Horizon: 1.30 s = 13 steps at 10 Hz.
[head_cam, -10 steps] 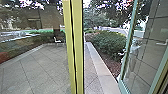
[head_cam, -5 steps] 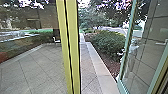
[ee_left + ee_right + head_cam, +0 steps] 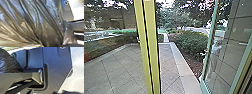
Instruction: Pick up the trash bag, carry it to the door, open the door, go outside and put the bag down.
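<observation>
Operator: State the location of the trash bag.

Technician: Close to the left gripper. The film is dark, thin and glossy, with long creases that converge toward that gripper. Bluish highlights follow the ridges; the lower folds read brown.

Operator: Condition of the left gripper?

Technician: Cannot be determined; neither a spread nor a pinching state can be confirmed.

Operator: And the right gripper?

Technician: Also cannot be determined. A rounded, finely wrinkled portion of the bag is near it.

Operator: Describe the structure ahead of the grippers.

Technician: A yellow-green upright, smooth and flat-faced, divided lengthwise by a dark seam. To its right, a glass panel in a pale green frame; between the two, an opening.

Operator: Ground and planting beyond the grippers?

Technician: Paving of flat grey slabs with diagonal joints, edged by a straight, pale stone curb. Past the curb, brown ground cover of coarse texture and a dense, rounded, leafy shrub.
</observation>
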{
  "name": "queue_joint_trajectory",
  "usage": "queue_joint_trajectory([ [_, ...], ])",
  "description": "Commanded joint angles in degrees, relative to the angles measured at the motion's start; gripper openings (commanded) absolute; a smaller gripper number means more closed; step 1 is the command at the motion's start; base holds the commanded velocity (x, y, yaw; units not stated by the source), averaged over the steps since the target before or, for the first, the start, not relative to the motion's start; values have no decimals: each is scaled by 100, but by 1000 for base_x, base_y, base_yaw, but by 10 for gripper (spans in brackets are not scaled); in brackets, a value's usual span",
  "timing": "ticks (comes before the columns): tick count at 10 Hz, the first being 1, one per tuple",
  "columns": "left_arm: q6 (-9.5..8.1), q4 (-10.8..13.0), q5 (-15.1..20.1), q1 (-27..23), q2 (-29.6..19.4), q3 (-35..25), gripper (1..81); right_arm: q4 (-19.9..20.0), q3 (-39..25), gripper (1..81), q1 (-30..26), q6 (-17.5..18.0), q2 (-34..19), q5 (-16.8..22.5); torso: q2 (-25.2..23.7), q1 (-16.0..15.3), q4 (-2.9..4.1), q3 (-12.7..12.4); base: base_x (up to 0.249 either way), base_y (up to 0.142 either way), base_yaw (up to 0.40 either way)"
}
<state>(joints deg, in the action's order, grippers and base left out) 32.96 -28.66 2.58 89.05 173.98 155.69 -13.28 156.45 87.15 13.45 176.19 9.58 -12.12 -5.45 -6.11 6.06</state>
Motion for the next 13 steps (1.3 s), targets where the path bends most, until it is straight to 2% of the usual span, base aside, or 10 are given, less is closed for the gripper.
queue_joint_trajectory([
  [1,44,18,410,-269,23,-29,10,62,-28,811,-290,-17,15,342,0,0,0,0,0,-75,0],
  [13,52,27,410,-261,23,-29,10,62,-28,811,-237,-17,24,325,0,2,0,0,0,-93,0],
])
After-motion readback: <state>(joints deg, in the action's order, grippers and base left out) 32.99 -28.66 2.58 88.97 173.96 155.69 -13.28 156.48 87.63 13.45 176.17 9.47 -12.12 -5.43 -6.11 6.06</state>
